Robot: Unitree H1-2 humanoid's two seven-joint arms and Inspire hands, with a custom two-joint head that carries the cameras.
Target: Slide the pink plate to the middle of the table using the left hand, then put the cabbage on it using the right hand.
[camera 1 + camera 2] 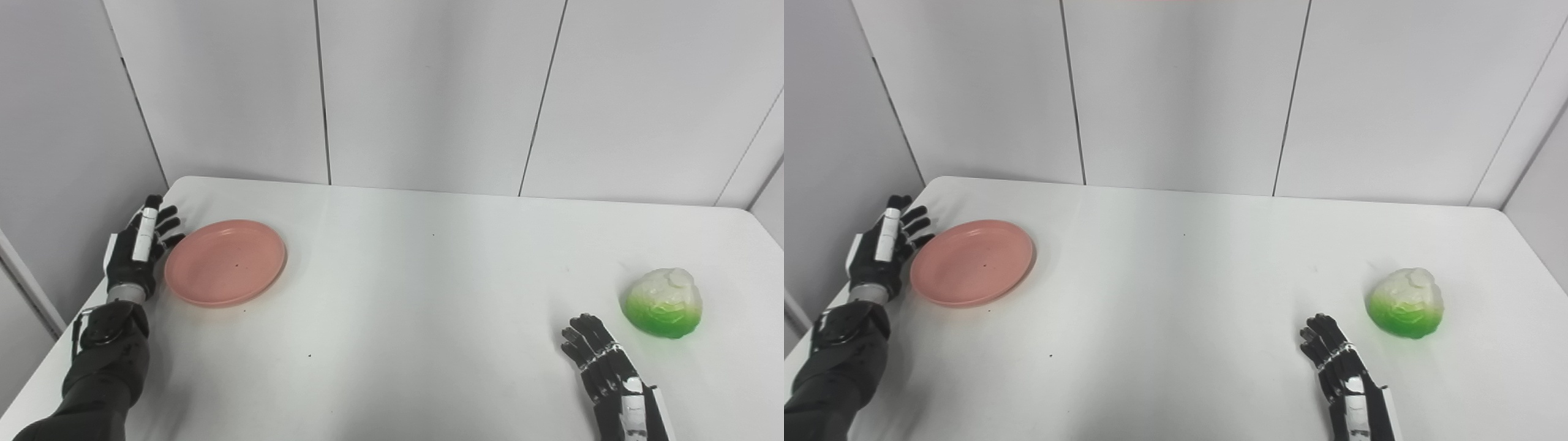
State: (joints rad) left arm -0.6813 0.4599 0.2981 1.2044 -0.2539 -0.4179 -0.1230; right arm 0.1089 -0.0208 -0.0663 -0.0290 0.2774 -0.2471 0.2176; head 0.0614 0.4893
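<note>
Left hand (139, 250), fingers spread and holding nothing, sits just beside the pink plate (225, 262) at frame left, placed to push it toward centre. Right hand (603, 361), fingers apart, waits near the cabbage (663, 302) at lower right.

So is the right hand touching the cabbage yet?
Apart. In the right eye view a strip of bare white table shows between the right hand and the cabbage; the left eye view shows the same gap.

The right hand (612, 376) was cut off at its wrist by the bottom edge, just below the cabbage (663, 302).
</note>
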